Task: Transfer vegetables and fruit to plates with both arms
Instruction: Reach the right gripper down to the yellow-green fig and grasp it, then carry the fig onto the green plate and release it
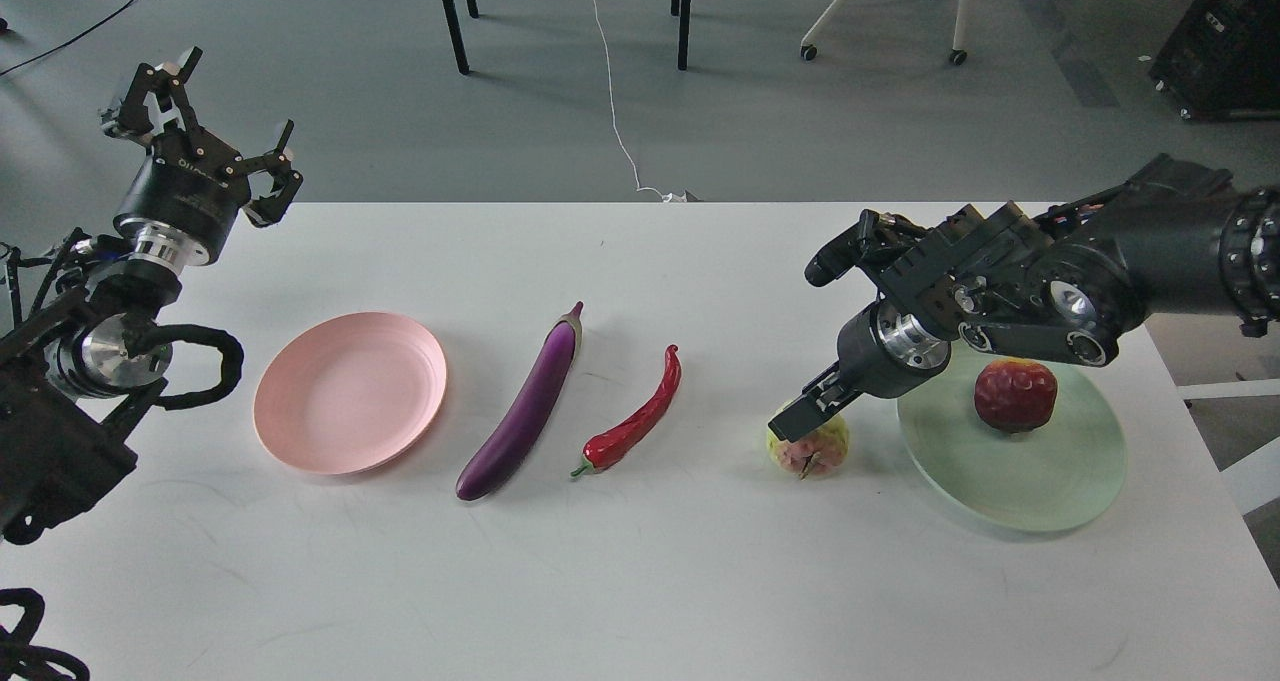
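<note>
The pomegranate sits on the mint green plate at the right. The yellow-green fruit lies on the table just left of that plate. My right gripper points down-left and hangs right over the fruit's top, hiding part of it; its fingers show as one dark shape. The purple eggplant and red chili pepper lie side by side mid-table. The pink plate is bare at the left. My left gripper is open and raised over the table's far left corner.
The white table ends just right of the green plate. Beyond its far edge are table legs, a white cable on the floor, a wheeled chair base and a black case.
</note>
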`<state>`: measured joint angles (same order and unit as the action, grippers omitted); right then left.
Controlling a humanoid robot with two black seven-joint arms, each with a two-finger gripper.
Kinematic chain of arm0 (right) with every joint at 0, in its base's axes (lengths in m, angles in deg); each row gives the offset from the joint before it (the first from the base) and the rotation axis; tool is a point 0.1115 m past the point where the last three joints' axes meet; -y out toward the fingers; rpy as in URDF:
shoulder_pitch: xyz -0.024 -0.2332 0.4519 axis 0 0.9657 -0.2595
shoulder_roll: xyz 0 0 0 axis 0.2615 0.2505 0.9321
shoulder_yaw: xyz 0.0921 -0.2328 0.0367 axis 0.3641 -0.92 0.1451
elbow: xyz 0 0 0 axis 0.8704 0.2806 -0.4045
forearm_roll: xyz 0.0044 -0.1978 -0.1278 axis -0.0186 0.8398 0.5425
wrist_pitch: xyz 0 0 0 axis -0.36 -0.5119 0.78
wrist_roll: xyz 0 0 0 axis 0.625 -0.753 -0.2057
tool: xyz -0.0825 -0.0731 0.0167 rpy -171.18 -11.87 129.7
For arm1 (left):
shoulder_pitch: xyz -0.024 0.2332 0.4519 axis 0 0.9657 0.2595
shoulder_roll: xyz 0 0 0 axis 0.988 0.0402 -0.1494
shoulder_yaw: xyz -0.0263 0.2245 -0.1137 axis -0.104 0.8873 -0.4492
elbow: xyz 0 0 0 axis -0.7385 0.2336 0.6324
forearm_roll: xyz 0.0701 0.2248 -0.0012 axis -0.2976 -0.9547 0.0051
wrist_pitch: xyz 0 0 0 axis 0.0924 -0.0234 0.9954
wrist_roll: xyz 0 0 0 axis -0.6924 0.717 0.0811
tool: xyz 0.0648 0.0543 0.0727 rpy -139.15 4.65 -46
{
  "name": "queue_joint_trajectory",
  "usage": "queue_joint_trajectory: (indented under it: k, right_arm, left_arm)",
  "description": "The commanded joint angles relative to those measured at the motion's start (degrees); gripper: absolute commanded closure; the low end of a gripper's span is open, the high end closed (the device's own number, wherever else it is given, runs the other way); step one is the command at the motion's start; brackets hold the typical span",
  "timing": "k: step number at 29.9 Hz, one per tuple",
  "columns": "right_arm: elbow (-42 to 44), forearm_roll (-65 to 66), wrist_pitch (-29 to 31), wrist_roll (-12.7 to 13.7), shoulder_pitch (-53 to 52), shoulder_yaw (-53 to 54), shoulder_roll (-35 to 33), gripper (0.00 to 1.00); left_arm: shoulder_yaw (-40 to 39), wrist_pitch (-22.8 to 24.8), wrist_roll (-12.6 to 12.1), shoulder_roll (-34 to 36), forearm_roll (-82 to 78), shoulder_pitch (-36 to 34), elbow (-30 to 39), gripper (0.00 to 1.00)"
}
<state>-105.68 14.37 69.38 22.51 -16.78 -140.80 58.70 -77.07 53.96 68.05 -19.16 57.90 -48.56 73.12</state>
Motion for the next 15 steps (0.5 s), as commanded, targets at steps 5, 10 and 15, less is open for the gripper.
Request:
queue_joint_trajectory:
  k: [5,10,15]
  right_arm:
    - [-0.6,0.1,0.4,0.0,-0.1,-2.7,0.7,0.33]
    - [-1.1,0.4,0.4,0.0,-0.8,-3.4,0.1,0.50]
    - [-1.4,-0.3,0.4,0.1,-4.9,-2.5,-1.7,0.51]
  left_arm:
    - [0.1,0.0,0.1,0.5,0.0,0.1,0.0,0.02]
    - [0.1,0.0,0.1,0.7,0.0,0.1,-0.1,0.02]
    - [0.1,0.0,0.1,0.9,0.0,0.1,-0.1,0.02]
